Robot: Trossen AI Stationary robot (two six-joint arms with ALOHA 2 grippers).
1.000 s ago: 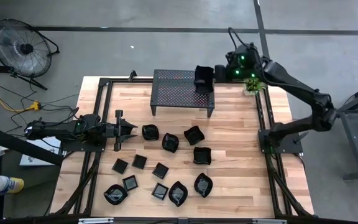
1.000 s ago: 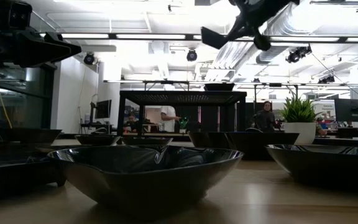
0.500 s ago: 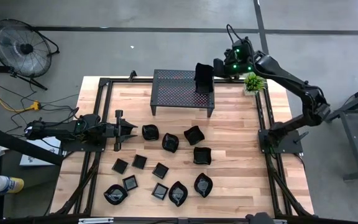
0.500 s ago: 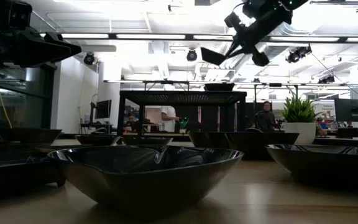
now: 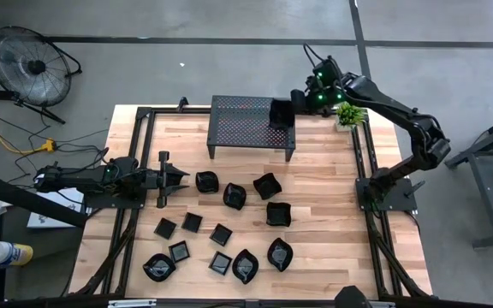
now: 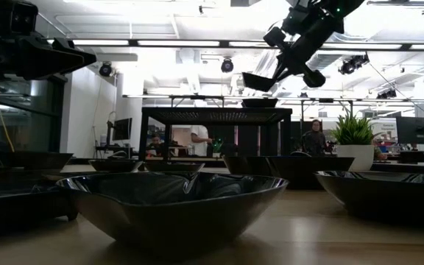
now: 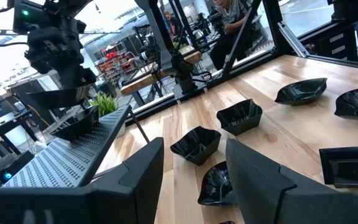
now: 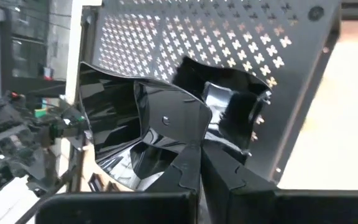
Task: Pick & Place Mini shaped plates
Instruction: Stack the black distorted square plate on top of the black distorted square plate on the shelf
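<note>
High view: the right claw (image 5: 291,104) is closed on a black plate (image 5: 279,112) above the right end of the perforated rack (image 5: 238,120); another plate (image 5: 280,124) sits on the rack beneath. A dozen mini plates (image 5: 234,196) lie scattered on the table (image 5: 323,171). The left claw (image 5: 181,177) waits at the left edge, fingers apart and empty. A potted plant (image 5: 347,114) stands beside the rack, a fan (image 5: 24,62) on the floor. Low view: a plate (image 6: 171,199) blocks the foreground. Right wrist view: the held plate (image 8: 142,118) hangs over the rack. No legible writing anywhere.
</note>
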